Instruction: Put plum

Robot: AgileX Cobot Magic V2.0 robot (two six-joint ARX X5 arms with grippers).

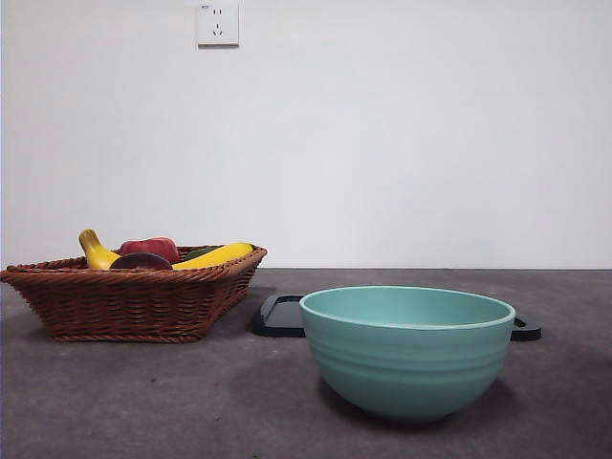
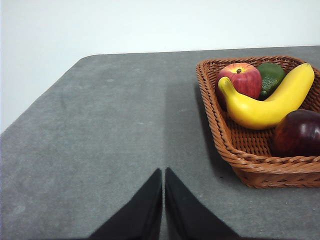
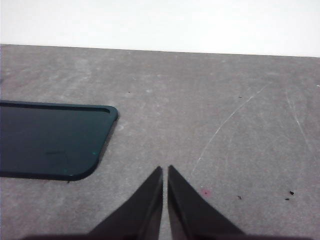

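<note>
The plum (image 2: 298, 132) is dark maroon and glossy. It lies in the wicker basket (image 2: 240, 155) at the corner nearest my left gripper, and shows as a dark dome (image 1: 141, 261) over the basket rim in the front view. My left gripper (image 2: 164, 172) is shut and empty above bare table, apart from the basket. Shut and empty too, my right gripper (image 3: 165, 170) hangs over the table near a corner of the dark tray (image 3: 47, 140). Neither arm shows in the front view.
The basket (image 1: 134, 296) also holds a red apple (image 2: 240, 80), a banana (image 2: 270, 102) and a green fruit (image 2: 271, 77). A teal bowl (image 1: 408, 349) stands at the front right, with the dark tray (image 1: 279, 316) flat behind it. The table edge (image 2: 45, 95) lies beyond the left gripper.
</note>
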